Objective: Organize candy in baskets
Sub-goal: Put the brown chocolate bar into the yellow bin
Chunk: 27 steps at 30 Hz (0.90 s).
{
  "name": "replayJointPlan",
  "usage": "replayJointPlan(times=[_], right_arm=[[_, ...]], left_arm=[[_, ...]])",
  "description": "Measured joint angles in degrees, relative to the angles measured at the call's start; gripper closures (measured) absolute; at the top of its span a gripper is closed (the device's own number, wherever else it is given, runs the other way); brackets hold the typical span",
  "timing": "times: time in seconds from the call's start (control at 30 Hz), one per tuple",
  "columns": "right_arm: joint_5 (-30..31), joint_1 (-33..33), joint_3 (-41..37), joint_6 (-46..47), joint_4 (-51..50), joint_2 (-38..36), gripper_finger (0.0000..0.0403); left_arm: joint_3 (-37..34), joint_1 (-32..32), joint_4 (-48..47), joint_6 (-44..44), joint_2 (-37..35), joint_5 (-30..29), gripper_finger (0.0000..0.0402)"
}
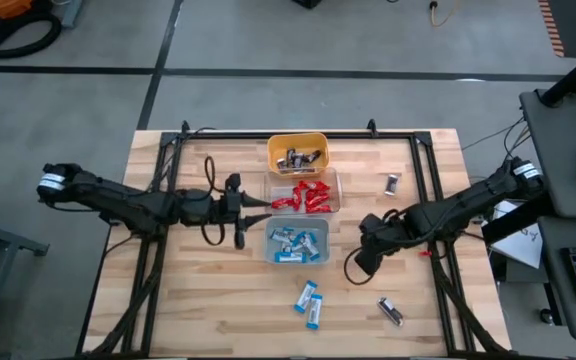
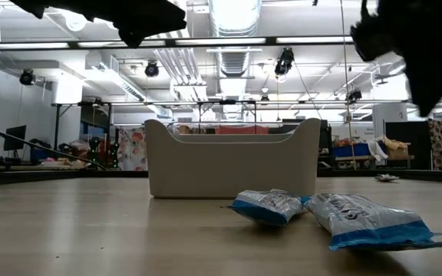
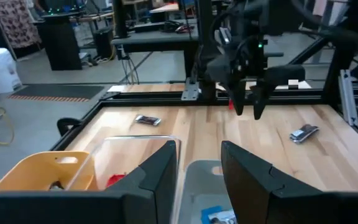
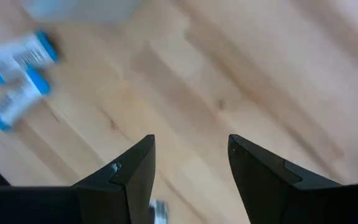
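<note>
Three baskets stand in a row down the table's middle: yellow-orange [image 1: 297,153] with dark bars, clear [image 1: 306,192] with red bars, grey-blue [image 1: 298,243] with blue-and-white bars. Loose candy lies on the table: two blue-and-white bars [image 1: 309,303], a dark-silver bar [image 1: 390,311] and another dark bar [image 1: 392,183]. My left gripper [image 1: 260,211] hovers open just left of the baskets, by the clear and grey-blue ones [image 3: 197,171]. My right gripper [image 1: 366,255] hangs open over bare wood right of the grey-blue basket [image 4: 191,168], with the two blue-and-white bars [image 4: 17,68] off to one side.
A black metal frame [image 1: 178,140] runs along the table's far edge and down both sides. A small red piece [image 1: 428,253] lies under my right arm. Open wood lies near the table's near left corner [image 1: 198,310]. Equipment stands beyond the right edge.
</note>
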Motion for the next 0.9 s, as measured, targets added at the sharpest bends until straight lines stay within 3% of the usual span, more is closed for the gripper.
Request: replayJointPlan(times=[0.43,0.7,0.9], right_arm=[[-24.98,10.19,0.0,13.5,-2.16,10.07,0.0211],[-24.98,16.75,0.0,23.76,6.23,12.99,0.0211],[-22.06,18.51,0.0,26.09,9.72,16.64,0.0211]], left_arm=[[-0.44,-0.62,0.27,-1.46,0.18,-0.11,0.029],[-0.44,-0.57,0.25,-1.46,0.2,-0.11,0.029],[-0.44,-0.57,0.49,-1.46,0.22,-0.11,0.029]])
